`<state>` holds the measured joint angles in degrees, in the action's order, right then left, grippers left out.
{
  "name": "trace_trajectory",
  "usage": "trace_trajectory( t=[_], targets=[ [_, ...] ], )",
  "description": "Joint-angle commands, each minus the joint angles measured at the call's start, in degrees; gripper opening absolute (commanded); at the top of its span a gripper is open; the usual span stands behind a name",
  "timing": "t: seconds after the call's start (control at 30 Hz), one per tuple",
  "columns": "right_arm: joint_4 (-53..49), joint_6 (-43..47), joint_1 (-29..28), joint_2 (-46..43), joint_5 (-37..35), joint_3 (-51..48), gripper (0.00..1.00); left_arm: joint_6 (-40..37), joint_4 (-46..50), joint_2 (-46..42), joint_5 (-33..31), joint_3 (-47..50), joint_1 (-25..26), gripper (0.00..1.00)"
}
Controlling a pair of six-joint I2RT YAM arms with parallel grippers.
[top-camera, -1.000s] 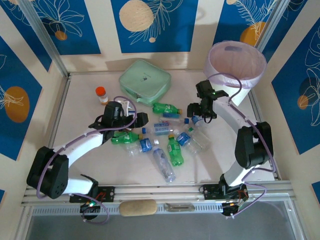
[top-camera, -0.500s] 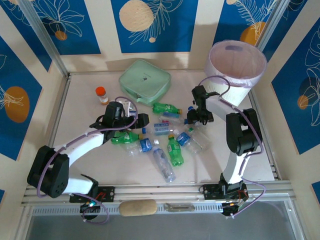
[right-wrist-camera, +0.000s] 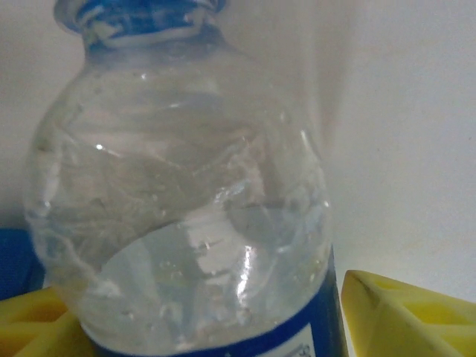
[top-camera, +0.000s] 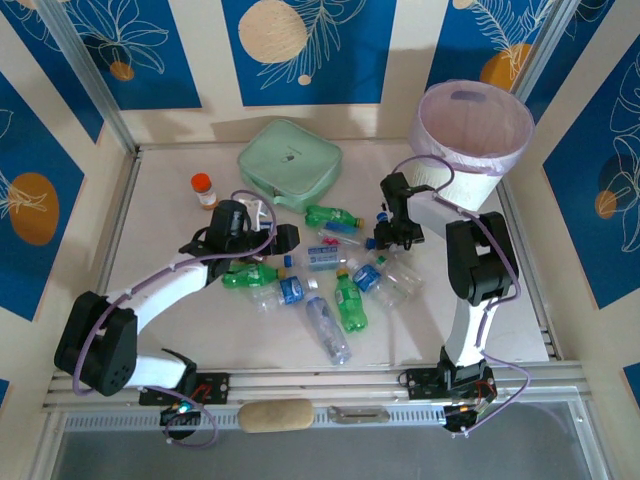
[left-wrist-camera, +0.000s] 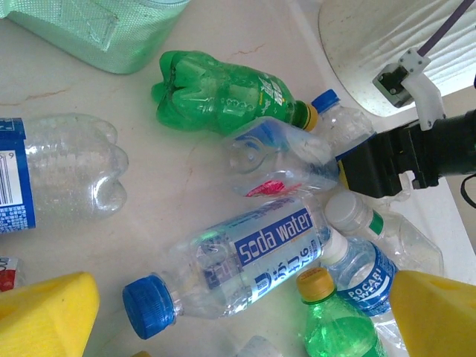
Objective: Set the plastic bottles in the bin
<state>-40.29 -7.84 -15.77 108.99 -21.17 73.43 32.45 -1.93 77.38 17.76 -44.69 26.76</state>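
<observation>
Several plastic bottles lie in a heap mid-table: a green one (top-camera: pixel 333 215), a clear one with a blue label (top-camera: pixel 322 257), another green one (top-camera: pixel 350 303). My left gripper (top-camera: pixel 270 228) hangs open over the heap. Below its yellow fingers (left-wrist-camera: pixel 44 320) lie a "soda water" bottle (left-wrist-camera: pixel 253 256) with a blue cap and a green bottle (left-wrist-camera: pixel 223 89). My right gripper (top-camera: pixel 385 235) is low at the heap's right edge. Its yellow fingers (right-wrist-camera: pixel 416 312) flank a clear bottle with a blue label (right-wrist-camera: pixel 186 216), a thin gap showing on the right. The bin (top-camera: pixel 475 135) stands at the back right.
A mint-green pouch (top-camera: pixel 290 162) lies at the back centre, and an orange-capped pill bottle (top-camera: pixel 203 188) stands to its left. The booth walls close in the table on three sides. The bin's white wall (left-wrist-camera: pixel 357 44) rises just behind the heap.
My right gripper has come down at the heap's right edge, and its fingers have narrowed. The left arm has not moved.
</observation>
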Motion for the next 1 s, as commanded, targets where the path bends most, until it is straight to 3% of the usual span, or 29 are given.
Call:
trace_trajectory(
  t=[0.0, 0.23, 0.57, 0.97],
  targets=[
    [0.4, 1.5, -0.6, 0.9, -1.6, 2.0, 0.7, -1.0, 1.6, -0.3, -0.7, -1.5, 0.5, 1.0],
    [0.4, 2.6, -1.8, -0.5, -1.2, 2.8, 0.55, -0.9, 1.8, -1.5, -2.8, -0.5, 0.5, 1.0],
    [0.1, 2.9, -3.3, -8.8, 2.2, 5.5, 0.52, 0.4, -0.3, -4.5, -9.3, 2.4, -0.3, 1.0],
    [4.6, -0.3, -2.5, -21.3, 18.4, 9.9, 0.48, 8.0, -4.2, -10.8, -10.8, 11.3, -7.2, 1.0]
  ],
)
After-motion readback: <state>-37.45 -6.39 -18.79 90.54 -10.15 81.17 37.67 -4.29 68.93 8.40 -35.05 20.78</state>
